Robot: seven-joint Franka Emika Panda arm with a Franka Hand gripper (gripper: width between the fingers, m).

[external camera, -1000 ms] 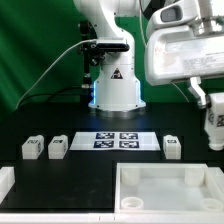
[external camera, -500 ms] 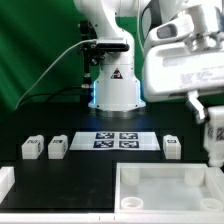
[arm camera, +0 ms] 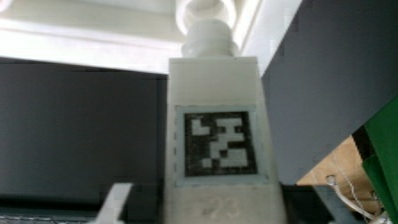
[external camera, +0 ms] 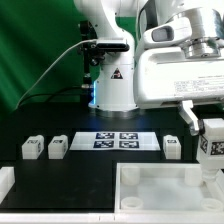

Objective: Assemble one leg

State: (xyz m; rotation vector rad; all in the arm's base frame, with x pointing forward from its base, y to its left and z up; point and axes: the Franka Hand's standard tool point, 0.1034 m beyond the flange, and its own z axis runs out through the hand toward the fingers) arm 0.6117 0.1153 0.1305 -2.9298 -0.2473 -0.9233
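My gripper (external camera: 206,126) is shut on a leg (external camera: 212,142), a white blocky post with a black-and-white tag. It holds the leg upright in the air over the far right corner of the large white tray-like square part (external camera: 165,186). In the wrist view the held leg (arm camera: 217,110) fills the middle, with its tag facing the camera, and my gripper (arm camera: 217,203) clamps its near end between two fingers (arm camera: 121,200). Three more legs lie on the black table: two at the exterior view's left (external camera: 31,148) (external camera: 57,148) and one at the right (external camera: 172,148).
The marker board (external camera: 98,136) lies flat on the table in front of the robot base (external camera: 113,90). A white part (external camera: 5,183) sits at the near left edge. A white cable runs down from the arm at the left.
The arm has moved toward the exterior view's left and lower, carrying the leg with it, from the right edge to above the square part's corner.
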